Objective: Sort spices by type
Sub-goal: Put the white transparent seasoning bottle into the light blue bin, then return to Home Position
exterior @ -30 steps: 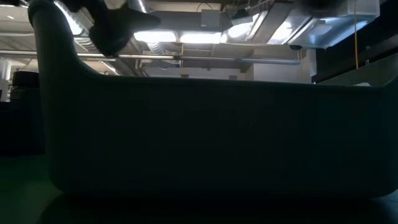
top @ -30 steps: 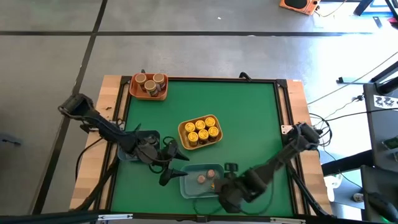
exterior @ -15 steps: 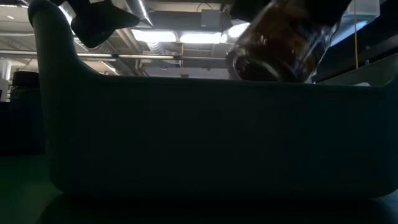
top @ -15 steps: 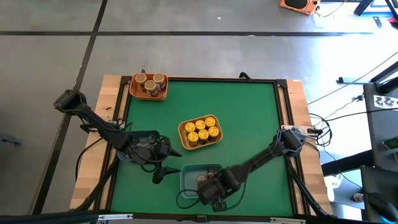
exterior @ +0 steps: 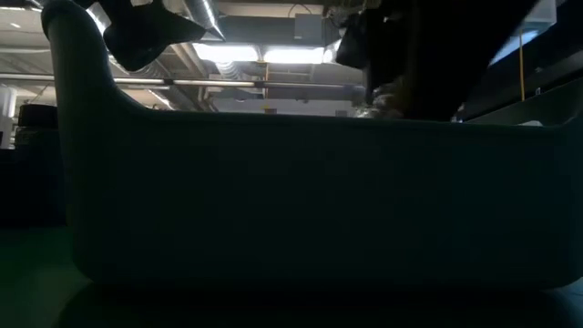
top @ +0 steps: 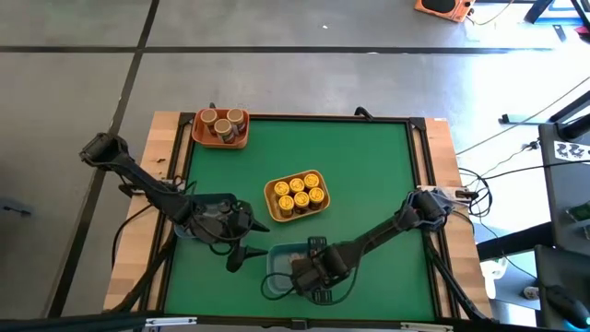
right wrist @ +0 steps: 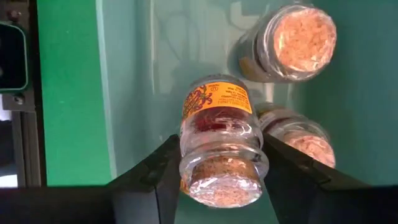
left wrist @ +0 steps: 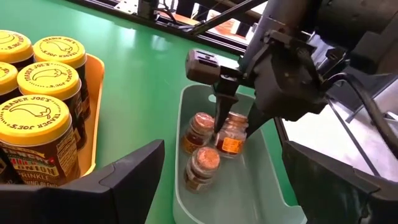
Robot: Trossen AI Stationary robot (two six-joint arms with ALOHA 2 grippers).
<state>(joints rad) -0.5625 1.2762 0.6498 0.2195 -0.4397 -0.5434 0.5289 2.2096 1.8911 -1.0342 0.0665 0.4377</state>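
The right end effector (left wrist: 231,127) hung inside the pale blue tray (top: 277,267) at the near edge of the green bench (top: 369,184), its two fingers clasped on a small cork-topped spice jar with an orange label (right wrist: 221,143). In the right wrist view the jar sat squarely between the dark fingers (right wrist: 152,171), tilted, cork end toward the camera. Two more cork-topped jars (right wrist: 286,43) stood in the same tray just beside the held one; in the left wrist view all three clustered near the tray's middle, the held jar touching or nearly touching its neighbour.

The left end effector (top: 241,251) hovered over the bench just left of the blue tray, fingers (left wrist: 118,180) spread apart and grasping nothing.

Relative to the blue tray, the yellow tray (top: 270,192) lay just beyond it toward the bench's middle, packed with six yellow-lidded jars (top: 297,194) standing upright. The orange tray (top: 197,129) sat well away from the blue tray at the far left corner of the bench, carrying tan-lidded jars (top: 223,124) grouped together.

From bench height the blue tray's wall (exterior: 310,200) filled nearly the whole picture, with the right arm's dark bulk (exterior: 428,55) dipping behind its rim.
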